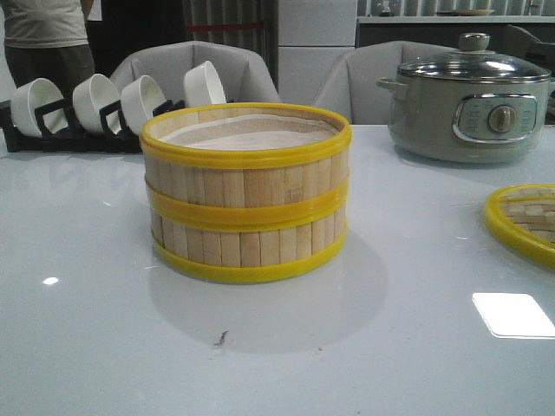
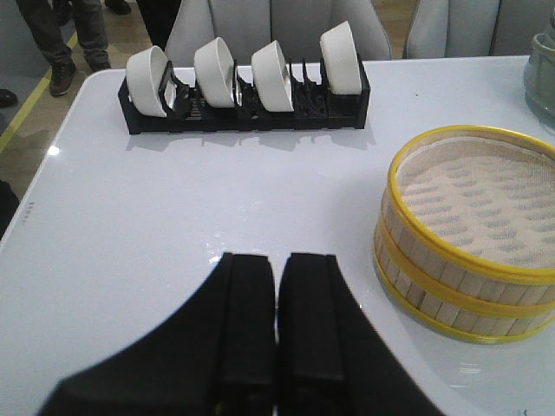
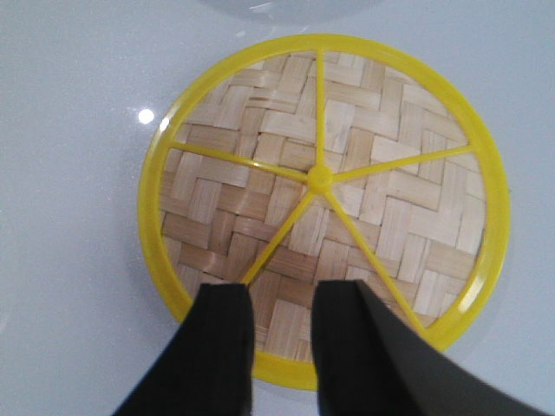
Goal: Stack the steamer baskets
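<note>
Steamer baskets (image 1: pixel 246 192) of pale slatted bamboo with yellow rims are seen already stacked, one upon the other, mid-table. A flat woven-bamboo lid (image 3: pixel 323 201), yellow-rimmed, lies to their right, directly beneath the right gripper (image 3: pixel 282 334), whose fingers are parted and empty. The left gripper (image 2: pixel 277 334) is pressed closed, holding nothing, with the baskets to its right.
</note>
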Motion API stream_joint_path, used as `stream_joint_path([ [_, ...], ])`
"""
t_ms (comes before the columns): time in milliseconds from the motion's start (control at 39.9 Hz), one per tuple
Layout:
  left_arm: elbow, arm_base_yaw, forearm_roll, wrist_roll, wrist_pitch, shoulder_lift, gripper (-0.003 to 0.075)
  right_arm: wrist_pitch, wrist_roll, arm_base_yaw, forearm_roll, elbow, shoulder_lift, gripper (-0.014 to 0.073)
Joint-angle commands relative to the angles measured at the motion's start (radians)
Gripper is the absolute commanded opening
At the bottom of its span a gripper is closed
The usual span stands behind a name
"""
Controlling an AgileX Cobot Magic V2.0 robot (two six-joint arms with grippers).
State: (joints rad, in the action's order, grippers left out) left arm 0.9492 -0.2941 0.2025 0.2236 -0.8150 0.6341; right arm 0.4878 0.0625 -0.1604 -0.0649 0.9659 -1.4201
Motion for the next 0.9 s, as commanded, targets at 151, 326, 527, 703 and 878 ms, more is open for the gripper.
stream_joint_path([
  [151, 0.027, -0.005, 0.011, 0.010, 0.082, 0.001, 0.0087, -0.034, -0.012, -0.008, -0.002, 0.037, 0.025, 0.0301],
  [326, 0.027, -0.005, 0.011, 0.010, 0.082, 0.001, 0.0087, 0.025, -0.012, -0.008, -0.002, 0.085, -0.041, 0.0334],
  [527, 0.027, -0.005, 0.011, 0.010, 0.082, 0.001, 0.0087, 0.131, -0.012, -0.008, -0.002, 0.224, -0.159, 0.0401],
  [703, 0.027, -0.005, 0.011, 0.010, 0.082, 0.001, 0.0087, 0.154, -0.012, -0.012, -0.002, 0.302, -0.228, 0.0401],
  [878, 0.027, -0.005, 0.011, 0.010, 0.082, 0.001, 0.0087, 0.170, -0.012, -0.018, 0.043, 0.344, -0.281, 0.0401],
])
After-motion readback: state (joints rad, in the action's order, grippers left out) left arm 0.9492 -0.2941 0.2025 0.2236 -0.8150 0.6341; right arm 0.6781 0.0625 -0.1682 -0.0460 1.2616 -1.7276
